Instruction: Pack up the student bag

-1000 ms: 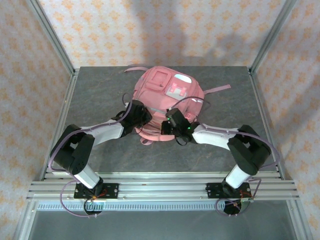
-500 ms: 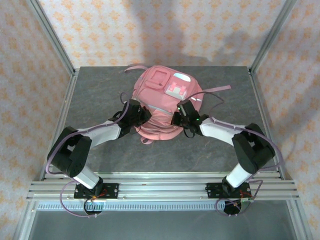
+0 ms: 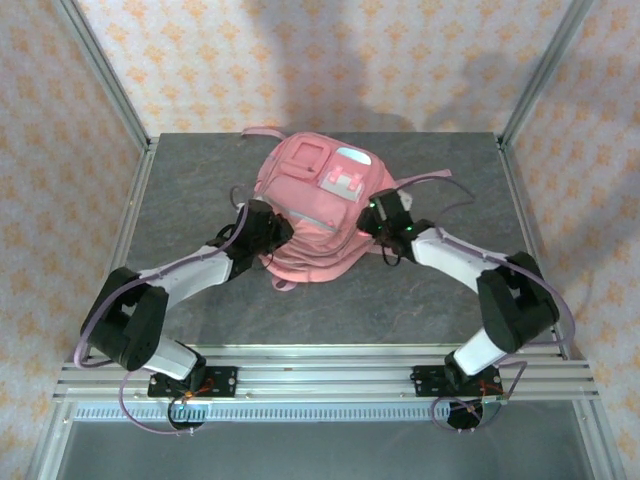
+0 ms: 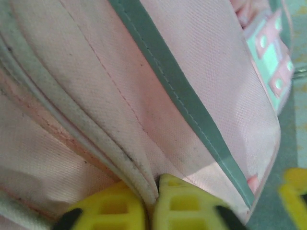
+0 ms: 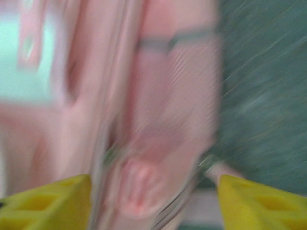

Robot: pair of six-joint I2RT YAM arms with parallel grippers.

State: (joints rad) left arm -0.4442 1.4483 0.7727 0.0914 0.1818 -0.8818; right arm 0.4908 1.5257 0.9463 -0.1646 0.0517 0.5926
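**Item: backpack** [image 3: 310, 215]. Pink, one piece, lying front-up, with the grey table [image 3: 190, 190] showing on every side of it.
- **Patch** [image 3: 352, 160]: pale blue and white, on the backpack's front toward its far right.
- **Straps** [image 3: 432, 180]: one trails off the backpack's right, another off its far left.
- **My left gripper** [image 3: 270, 228]: at the backpack's near-left edge. Fingers [image 4: 187, 206] nearly together, clenched on a raised fold of its fabric beside a grey stripe [image 4: 192, 105].
- **My right gripper** [image 3: 385, 212]: at the backpack's right side. Jaws released and wide apart, with blurred pink fabric ahead between them.
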